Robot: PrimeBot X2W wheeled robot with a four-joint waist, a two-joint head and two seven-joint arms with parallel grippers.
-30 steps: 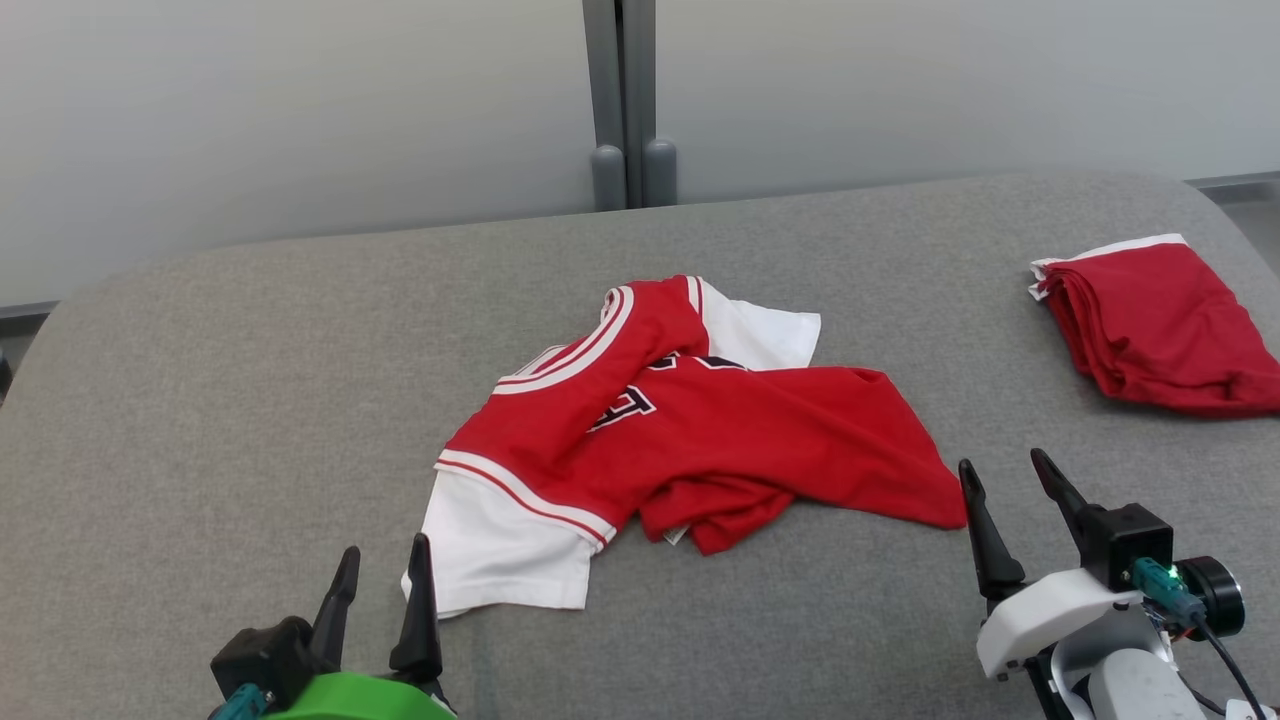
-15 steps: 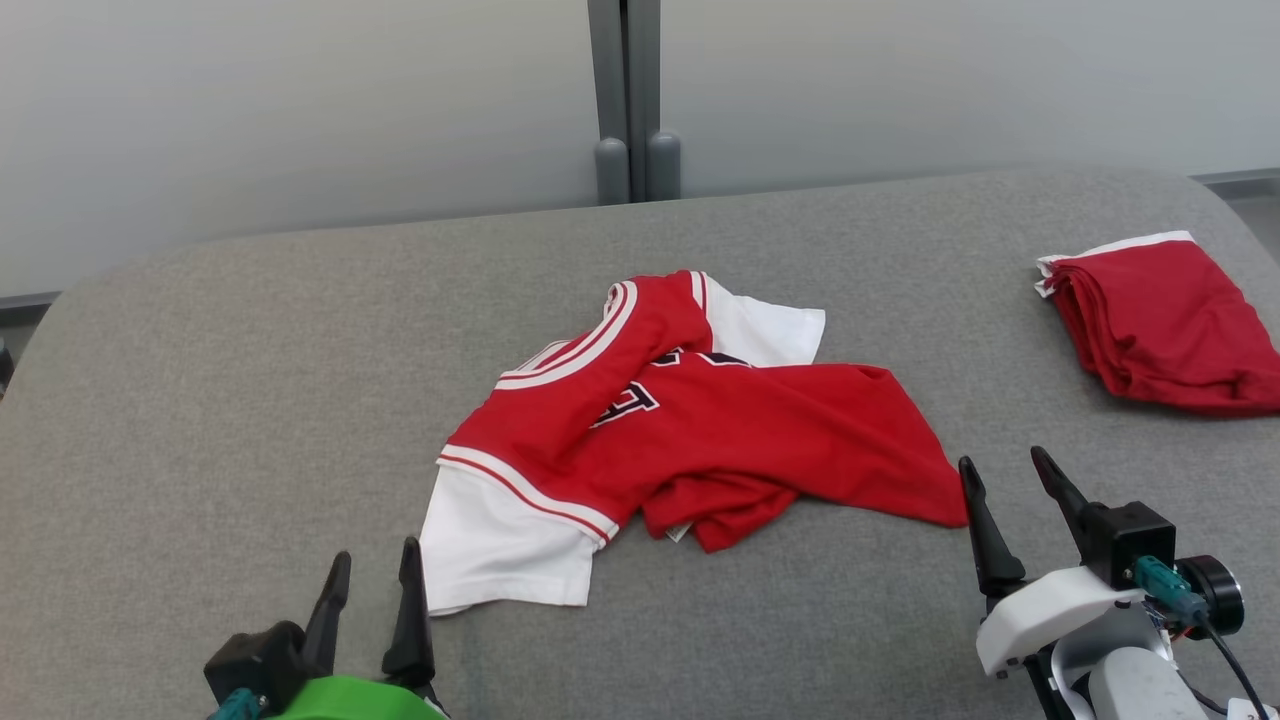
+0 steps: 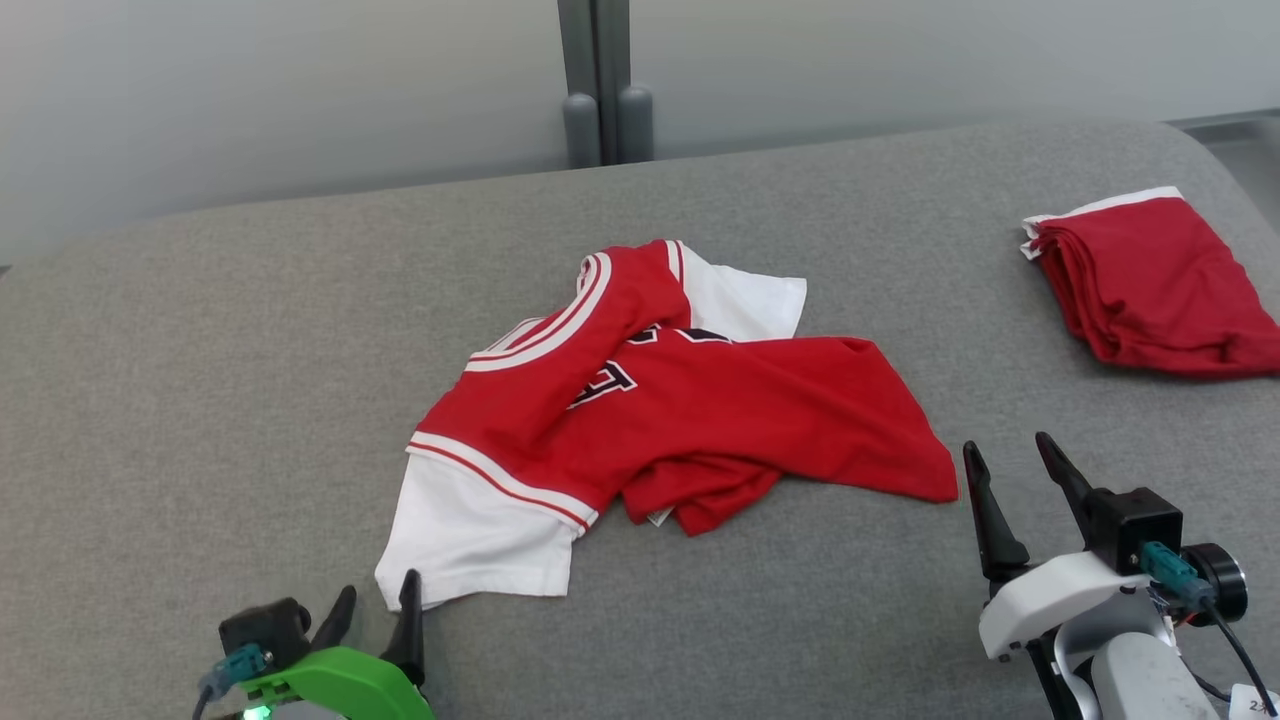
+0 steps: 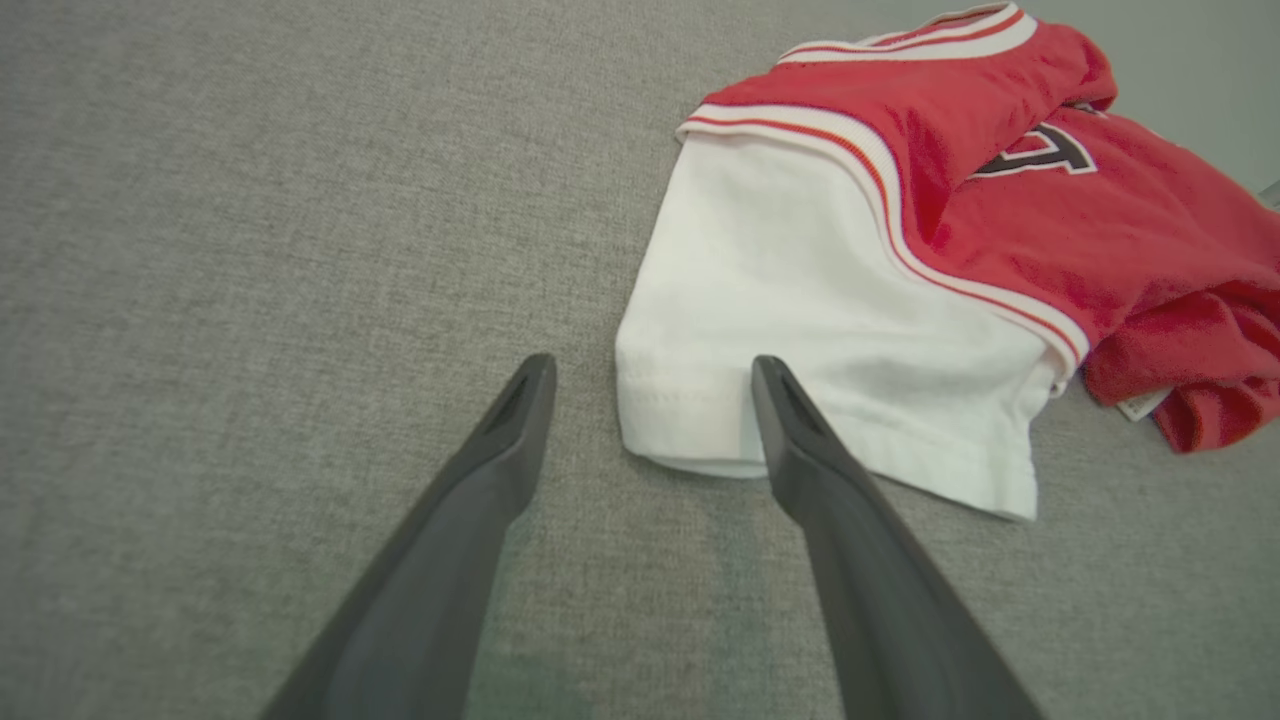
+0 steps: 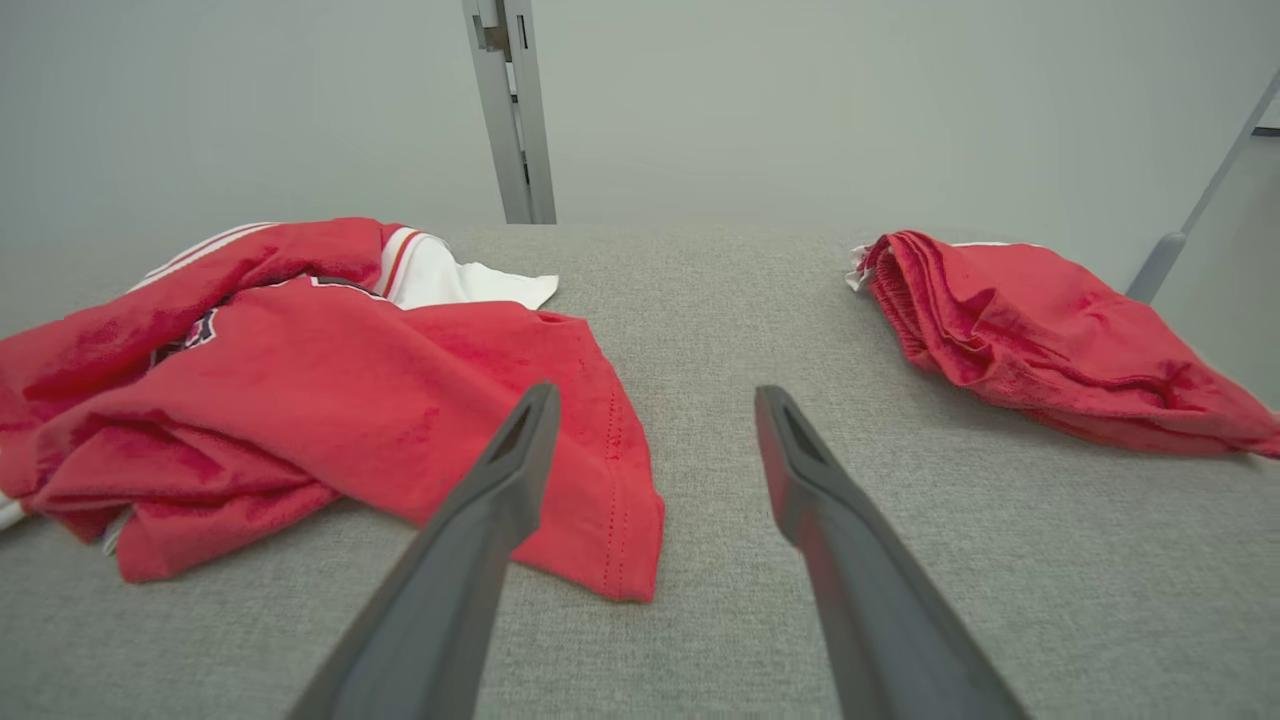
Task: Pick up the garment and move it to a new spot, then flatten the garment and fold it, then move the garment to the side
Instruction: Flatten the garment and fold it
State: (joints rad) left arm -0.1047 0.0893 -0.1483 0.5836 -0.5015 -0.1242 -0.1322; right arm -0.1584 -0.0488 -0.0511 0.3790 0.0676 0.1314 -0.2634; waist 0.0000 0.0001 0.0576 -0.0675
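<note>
Dark left tool (image 4: pixel 652 361) wide, empty

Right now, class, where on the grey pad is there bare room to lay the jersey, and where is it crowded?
Widest: the pad left of the jersey, out to its edge. Narrower: the lane between jersey and folded red cloth. Crowded: near side, left claw at the white sleeve, right claw by the red hem.

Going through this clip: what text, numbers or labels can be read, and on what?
Nothing reads whole.
Black lettering on the jersey: folded over, only part of one block letter shows.
White tag at its hem: too small to read.
White label at the head view's lower right corner: cut off, unreadable.
Folded red garment: no text shows.
</note>
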